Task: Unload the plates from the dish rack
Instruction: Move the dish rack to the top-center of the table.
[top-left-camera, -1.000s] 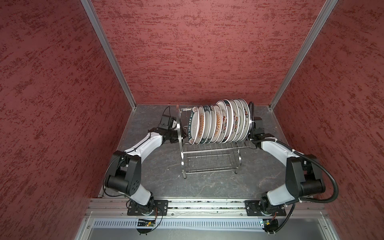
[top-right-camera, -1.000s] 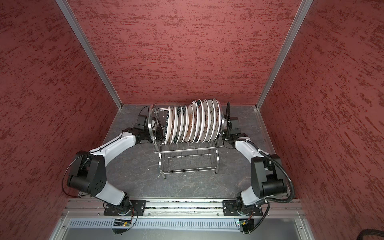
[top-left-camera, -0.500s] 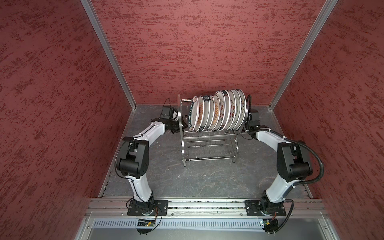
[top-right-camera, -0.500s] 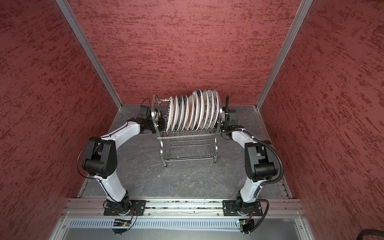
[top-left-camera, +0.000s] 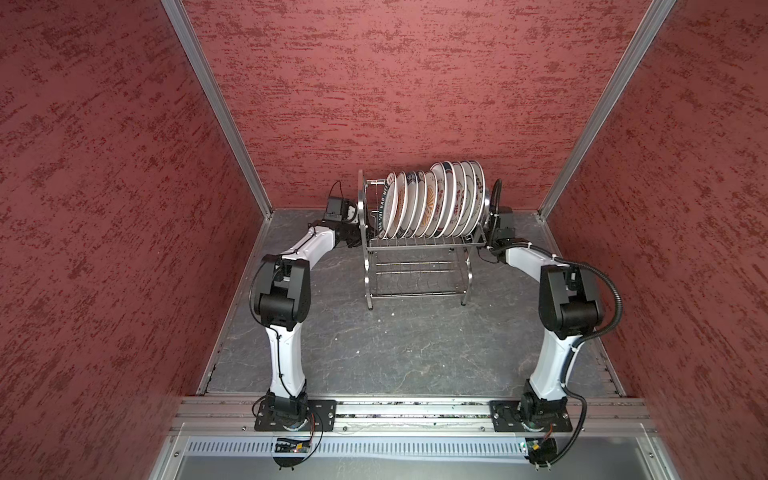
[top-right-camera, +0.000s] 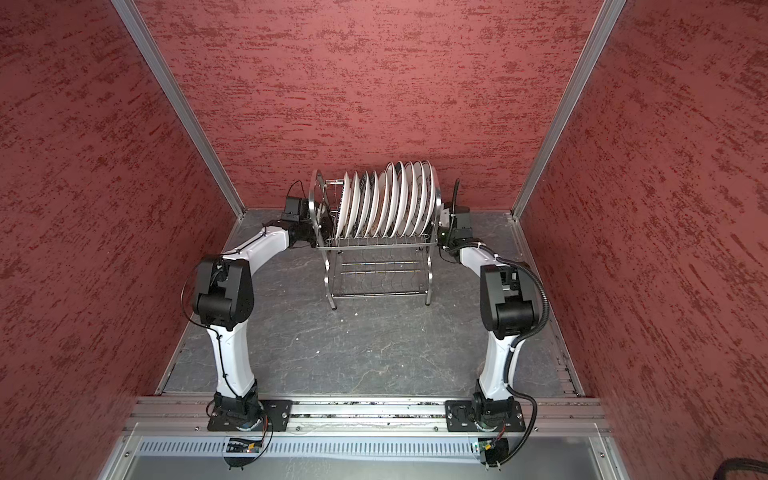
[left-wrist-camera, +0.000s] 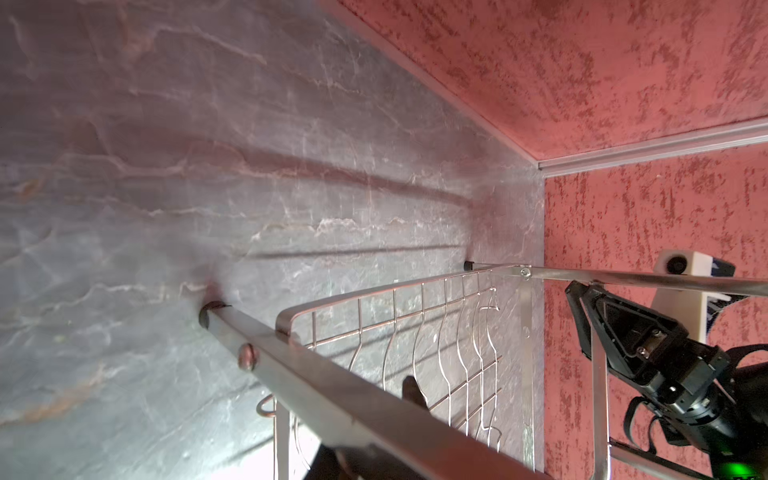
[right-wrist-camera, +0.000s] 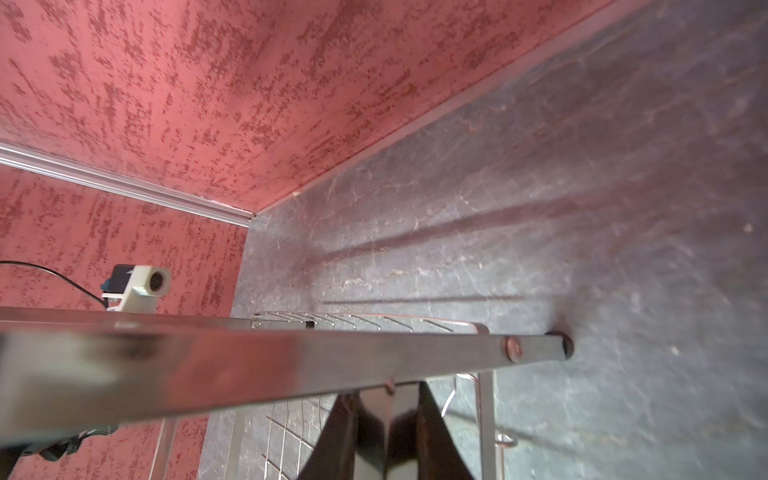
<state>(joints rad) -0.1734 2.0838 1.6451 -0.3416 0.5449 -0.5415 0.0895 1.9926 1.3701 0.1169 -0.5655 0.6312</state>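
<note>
Standing on edge in the upper tier of the dish rack (top-left-camera: 415, 274), at the back of the bench (top-left-camera: 395, 345), the plates (top-left-camera: 432, 203) are ranged in a row whose long axis runs from arm to arm. The left claw (left-wrist-camera: 374, 419) is clamped on one end of that rack, the right claw (right-wrist-camera: 388, 415) on the other; the plates lie above and between, neither arm nearer. The grips themselves are largely hidden by rack tubing.

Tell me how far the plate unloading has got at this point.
Done: nothing; all the plates stand in the upper tier of the dish rack. In hand: the left gripper and right gripper each clamp an end frame of the rack, not a plate. Left: every plate, roughly ten, to come out.
</note>
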